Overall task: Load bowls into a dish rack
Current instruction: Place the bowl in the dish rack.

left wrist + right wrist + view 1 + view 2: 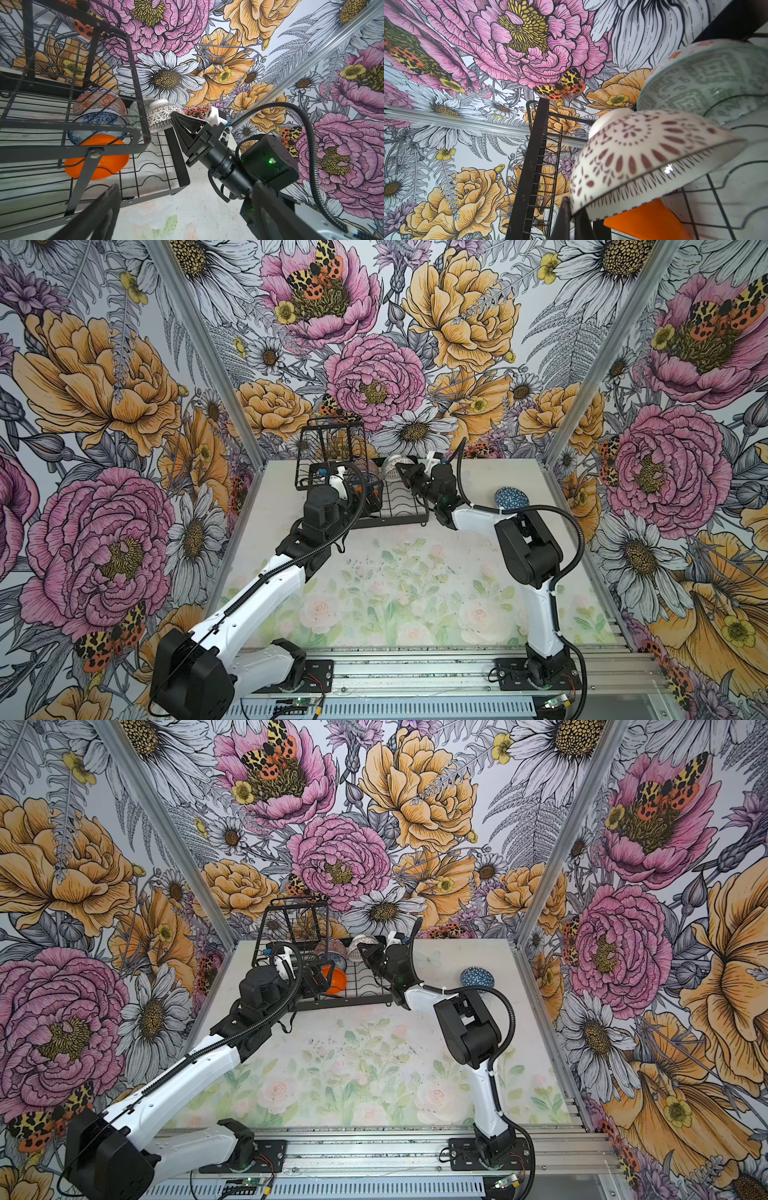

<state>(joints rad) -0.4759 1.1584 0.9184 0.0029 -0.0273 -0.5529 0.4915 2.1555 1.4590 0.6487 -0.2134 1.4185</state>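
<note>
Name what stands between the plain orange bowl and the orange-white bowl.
The blue-white floral bowl stands between the plain orange bowl and the orange-white bowl, seen clearest in the left wrist view.

Lab test cell: aluminium frame, floral-printed walls.

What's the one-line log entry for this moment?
left gripper: open, near orange bowl in dish rack | right gripper: shut on brown-white petal-patterned bowl rim, at rack | dark blue bowl: on table, outside rack
</note>
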